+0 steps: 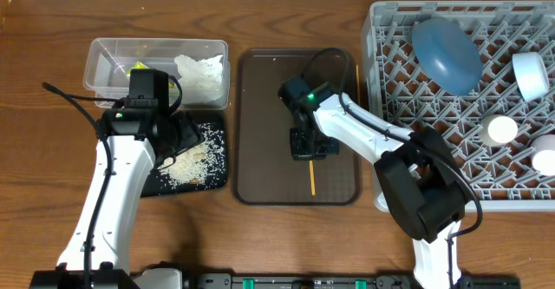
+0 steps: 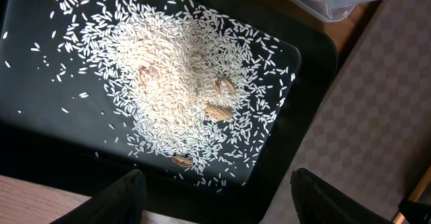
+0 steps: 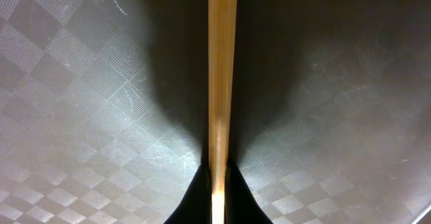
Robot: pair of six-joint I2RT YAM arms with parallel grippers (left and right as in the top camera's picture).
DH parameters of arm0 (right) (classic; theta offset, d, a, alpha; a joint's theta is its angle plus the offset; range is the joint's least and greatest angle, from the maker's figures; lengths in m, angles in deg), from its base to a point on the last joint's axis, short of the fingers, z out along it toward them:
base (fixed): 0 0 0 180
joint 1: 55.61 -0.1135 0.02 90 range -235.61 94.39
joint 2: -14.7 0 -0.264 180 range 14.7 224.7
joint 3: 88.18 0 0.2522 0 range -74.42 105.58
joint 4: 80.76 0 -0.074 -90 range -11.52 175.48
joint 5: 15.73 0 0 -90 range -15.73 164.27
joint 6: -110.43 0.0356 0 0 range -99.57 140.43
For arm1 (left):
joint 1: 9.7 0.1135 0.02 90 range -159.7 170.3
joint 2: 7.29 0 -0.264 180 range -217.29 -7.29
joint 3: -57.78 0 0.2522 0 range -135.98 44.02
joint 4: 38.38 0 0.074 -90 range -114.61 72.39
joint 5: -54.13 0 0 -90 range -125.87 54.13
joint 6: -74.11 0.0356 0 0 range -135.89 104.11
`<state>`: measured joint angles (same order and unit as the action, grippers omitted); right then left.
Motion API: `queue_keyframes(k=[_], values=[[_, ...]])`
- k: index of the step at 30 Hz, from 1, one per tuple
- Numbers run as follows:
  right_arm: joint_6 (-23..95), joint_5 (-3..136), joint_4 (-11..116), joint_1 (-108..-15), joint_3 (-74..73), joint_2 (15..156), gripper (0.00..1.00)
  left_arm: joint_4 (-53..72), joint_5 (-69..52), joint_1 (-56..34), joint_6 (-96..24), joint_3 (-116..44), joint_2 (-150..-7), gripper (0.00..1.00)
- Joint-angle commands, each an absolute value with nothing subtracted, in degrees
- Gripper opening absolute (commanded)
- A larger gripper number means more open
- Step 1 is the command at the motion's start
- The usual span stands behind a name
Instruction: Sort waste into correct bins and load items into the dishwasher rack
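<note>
My right gripper (image 1: 310,147) is shut on a wooden chopstick (image 1: 312,178) low over the brown serving tray (image 1: 260,89). In the right wrist view the chopstick (image 3: 222,69) runs straight up from the closed fingertips (image 3: 219,183). My left gripper (image 1: 178,133) is open and empty above the black tray (image 1: 217,180), which holds rice scraps (image 1: 189,166). The left wrist view shows the rice pile (image 2: 182,83) ahead of the spread fingers (image 2: 222,204). The clear tub (image 1: 104,59) holds the yellow-green wrapper (image 1: 139,66) and the white tissue (image 1: 201,70).
The grey dishwasher rack (image 1: 408,81) at the right holds the dark-blue plate (image 1: 445,50), the white bowl (image 1: 531,74) and two pale cups (image 1: 500,130) (image 1: 545,159). A thin wooden stick seems to lie along the brown tray's right rim (image 1: 356,76).
</note>
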<state>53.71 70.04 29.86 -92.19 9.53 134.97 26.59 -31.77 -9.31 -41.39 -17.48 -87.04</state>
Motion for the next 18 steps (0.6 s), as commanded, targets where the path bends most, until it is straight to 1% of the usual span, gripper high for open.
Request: queue_keyframes(k=[1,5,8,14,18], values=[[54.56,70.94,29.47,-92.24,9.55,137.11,0.01,26.83,-32.25,-9.01,-41.3,-17.91,-87.34,0.72],[50.17,70.83,27.28,-89.59,12.02,133.74,0.01,26.83,-32.25,-9.01,-41.3,-17.91,-87.34,0.72],[45.23,70.83,26.48,-86.46,13.81,128.6,0.01,26.83,-32.25,-9.01,-41.28,-17.91,-87.34,0.72],[33.76,70.92,24.84,-77.68,14.62,116.89,0.01,26.78,-32.25,-9.01,-41.3,-17.91,-87.34,0.72],[29.25,71.03,21.69,-71.47,14.6,113.55,0.01,26.78,-32.25,-9.01,-41.3,-17.91,-87.34,0.72]])
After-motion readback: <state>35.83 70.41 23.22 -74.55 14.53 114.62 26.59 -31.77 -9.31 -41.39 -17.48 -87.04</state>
